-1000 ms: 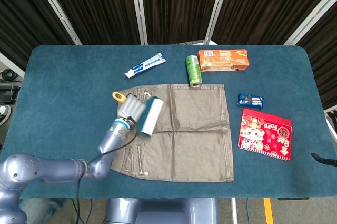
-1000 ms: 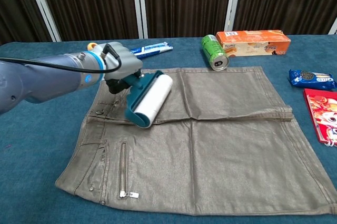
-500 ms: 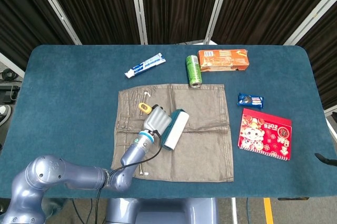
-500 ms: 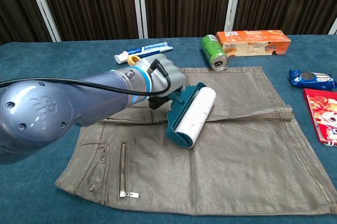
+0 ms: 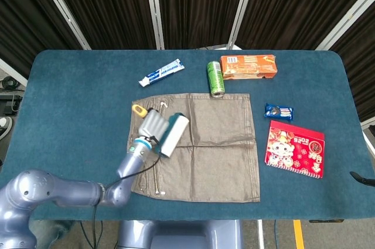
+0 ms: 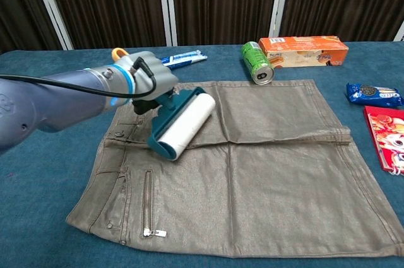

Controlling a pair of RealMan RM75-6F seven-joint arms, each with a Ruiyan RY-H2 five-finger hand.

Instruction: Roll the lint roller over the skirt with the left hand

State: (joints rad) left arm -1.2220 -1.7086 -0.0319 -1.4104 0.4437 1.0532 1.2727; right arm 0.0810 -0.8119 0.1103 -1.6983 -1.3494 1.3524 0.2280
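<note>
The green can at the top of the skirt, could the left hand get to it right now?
Probably not yet: the left hand is gripping the lint roller. Nothing stands between it and the green can, only bare skirt.

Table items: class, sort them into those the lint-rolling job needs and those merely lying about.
Needed: lint roller, skirt, left hand.

Lying about: toothpaste tube, green can, orange box, cookie packet, red calendar.

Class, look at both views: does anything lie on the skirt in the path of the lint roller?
Nothing visible does. The left hand holds the lint roller on the skirt; the green can lies just beyond its far edge.
</note>
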